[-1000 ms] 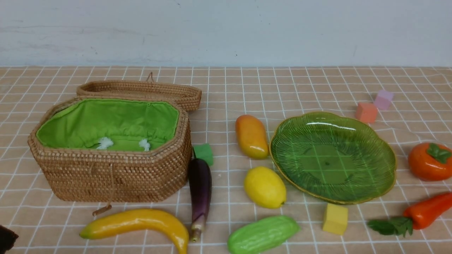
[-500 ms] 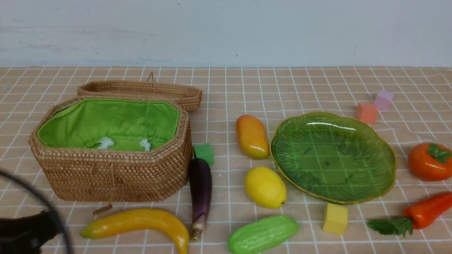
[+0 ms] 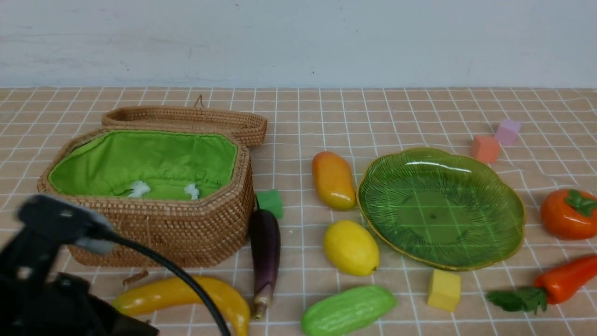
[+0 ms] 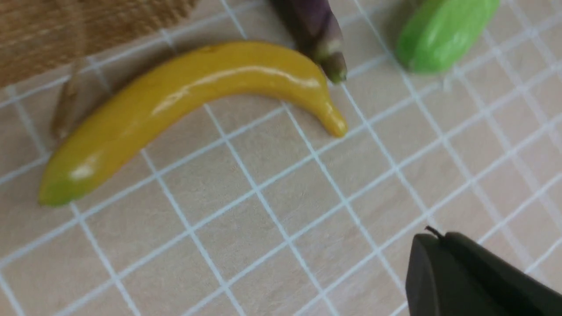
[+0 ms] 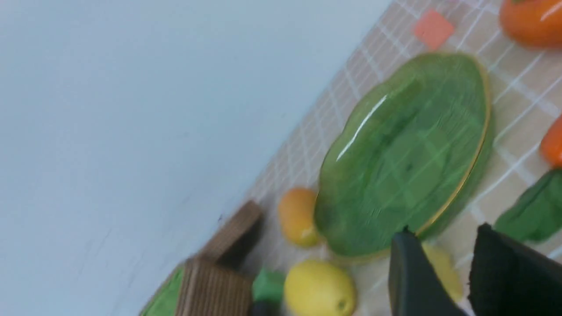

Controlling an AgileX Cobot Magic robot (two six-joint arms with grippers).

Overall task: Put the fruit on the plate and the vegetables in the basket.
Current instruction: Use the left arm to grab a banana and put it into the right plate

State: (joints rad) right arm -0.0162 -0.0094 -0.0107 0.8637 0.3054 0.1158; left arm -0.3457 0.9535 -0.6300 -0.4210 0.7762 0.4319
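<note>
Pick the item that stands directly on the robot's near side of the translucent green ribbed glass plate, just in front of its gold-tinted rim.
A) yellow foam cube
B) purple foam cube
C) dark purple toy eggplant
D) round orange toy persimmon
A: the yellow foam cube sits just in front of the near rim of the translucent green ribbed glass plate.

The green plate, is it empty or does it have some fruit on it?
Empty. The green plate shows its bare ribbed inside; the mango and lemon lie beside it.
</note>
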